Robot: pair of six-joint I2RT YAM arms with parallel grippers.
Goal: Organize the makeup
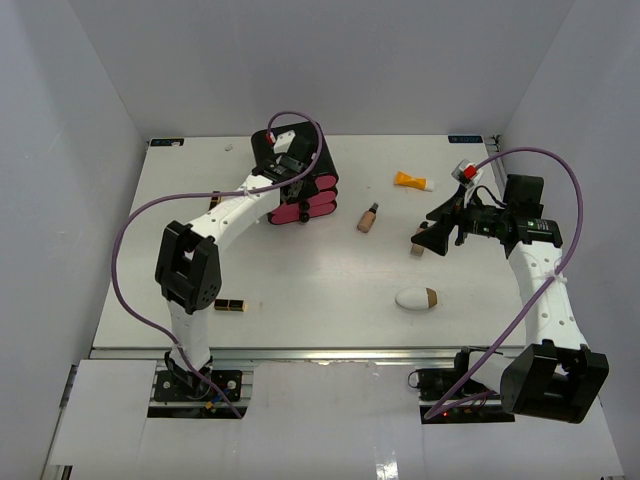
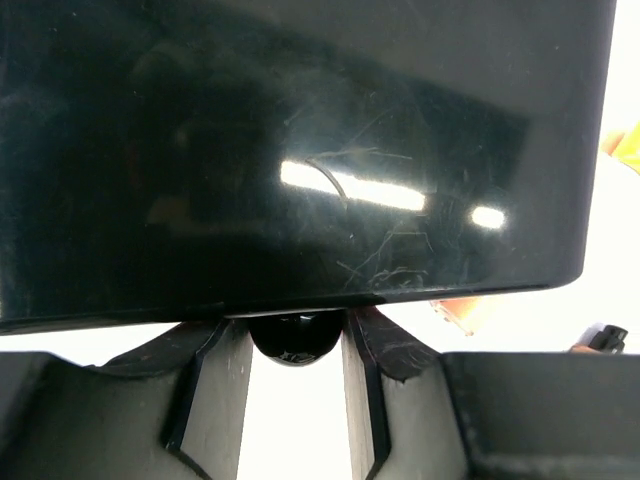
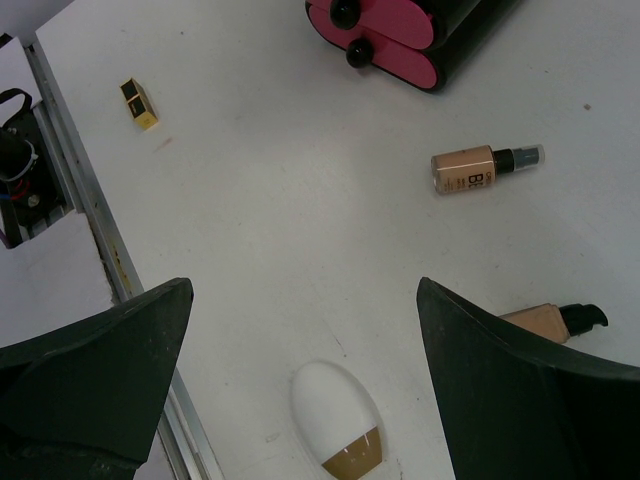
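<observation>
My left gripper [image 1: 296, 188] reaches over the black box with pink drawers [image 1: 318, 205]. In the left wrist view its jaws [image 2: 295, 345] close around a black drawer knob [image 2: 293, 345] under the box's glossy top [image 2: 300, 150]. My right gripper [image 1: 428, 232] is wide open and empty, hovering over one tan bottle [image 1: 418, 249]. In the right wrist view the white-brown egg [image 3: 335, 420] lies between its fingers [image 3: 100, 380], with that bottle [image 3: 545, 320] by the right finger. A second tan bottle [image 1: 368, 217] lies mid-table. An orange tube [image 1: 412, 181] lies farther back. A black-and-gold lipstick case [image 1: 230, 305] lies near the left arm.
White walls close the table on the left, back and right. A metal rail [image 1: 330, 351] runs along the near edge. The left arm's purple cable [image 1: 300, 118] loops above the box, and the right arm's cable [image 1: 570, 200] arcs at the right.
</observation>
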